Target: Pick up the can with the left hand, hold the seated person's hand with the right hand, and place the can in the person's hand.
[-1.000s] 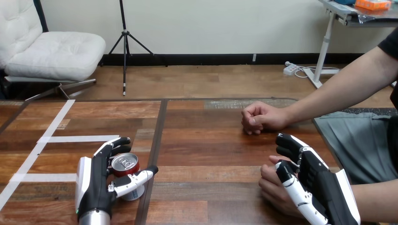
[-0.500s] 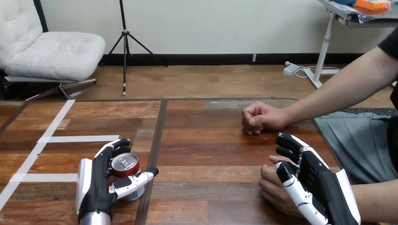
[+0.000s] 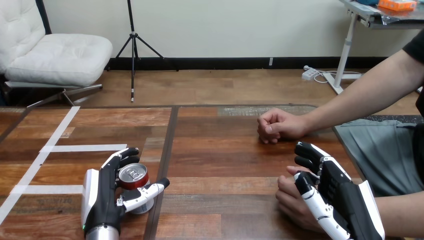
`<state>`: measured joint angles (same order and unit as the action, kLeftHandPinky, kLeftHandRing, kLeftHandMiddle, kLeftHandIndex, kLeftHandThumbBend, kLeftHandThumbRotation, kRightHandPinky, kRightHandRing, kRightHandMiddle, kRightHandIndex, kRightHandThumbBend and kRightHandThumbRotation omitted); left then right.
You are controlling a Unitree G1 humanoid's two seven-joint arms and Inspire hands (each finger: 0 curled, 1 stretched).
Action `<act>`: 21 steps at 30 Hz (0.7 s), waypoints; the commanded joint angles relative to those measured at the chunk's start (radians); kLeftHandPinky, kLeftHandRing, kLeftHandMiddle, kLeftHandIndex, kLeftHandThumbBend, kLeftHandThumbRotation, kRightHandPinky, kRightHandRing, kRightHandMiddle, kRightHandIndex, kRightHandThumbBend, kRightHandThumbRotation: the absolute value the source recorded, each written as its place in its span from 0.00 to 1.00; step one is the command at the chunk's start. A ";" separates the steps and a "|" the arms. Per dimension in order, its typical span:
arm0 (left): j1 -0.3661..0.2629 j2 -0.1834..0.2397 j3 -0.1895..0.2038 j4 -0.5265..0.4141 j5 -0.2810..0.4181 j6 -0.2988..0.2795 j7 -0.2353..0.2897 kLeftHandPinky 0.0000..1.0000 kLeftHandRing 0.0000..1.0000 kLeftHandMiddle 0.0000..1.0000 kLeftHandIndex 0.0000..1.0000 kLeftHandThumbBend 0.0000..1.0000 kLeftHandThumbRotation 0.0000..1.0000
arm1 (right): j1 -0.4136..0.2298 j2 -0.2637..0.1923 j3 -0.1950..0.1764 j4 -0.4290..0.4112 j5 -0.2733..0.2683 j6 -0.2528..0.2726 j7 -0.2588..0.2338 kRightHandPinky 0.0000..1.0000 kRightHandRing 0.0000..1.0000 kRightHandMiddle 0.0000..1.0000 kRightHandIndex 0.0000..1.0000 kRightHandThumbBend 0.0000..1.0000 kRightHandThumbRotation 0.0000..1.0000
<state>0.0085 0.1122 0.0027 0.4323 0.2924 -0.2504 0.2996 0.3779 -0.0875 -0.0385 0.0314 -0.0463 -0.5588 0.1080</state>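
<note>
Can (image 3: 134,176) gripped by left hand (image 3: 102,195), tape-marked wooden table (image 3: 220,165)

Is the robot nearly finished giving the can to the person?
Not yet; only the grasp is finished. In hand: the left hand is curled round the can, which looks not yet lifted off the table. The right hand lies over the person's near hand, but I cannot tell if it grips. Left: lifting the can, carrying it across and setting it in that hand.
</note>
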 commanded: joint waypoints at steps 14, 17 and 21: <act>-0.029 -0.007 -0.003 -0.012 0.001 -0.038 0.033 0.61 0.68 0.72 0.72 0.79 0.00 | -0.057 -0.014 -0.002 -0.016 0.011 -0.014 0.007 0.79 0.85 0.86 0.83 0.56 0.65; -0.029 -0.010 0.000 -0.011 -0.003 -0.042 0.037 0.61 0.68 0.71 0.71 0.78 0.00 | -0.056 -0.014 -0.002 -0.016 0.006 -0.014 0.005 0.79 0.85 0.86 0.83 0.56 0.65; -0.030 -0.014 0.003 -0.011 -0.008 -0.048 0.044 0.60 0.67 0.70 0.70 0.79 0.00 | -0.054 -0.012 -0.002 -0.019 0.002 -0.011 0.002 0.79 0.85 0.86 0.83 0.56 0.65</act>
<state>0.0099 0.1035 0.0059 0.4323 0.2875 -0.2622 0.3264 0.3780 -0.0875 -0.0389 0.0314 -0.0424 -0.5588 0.1152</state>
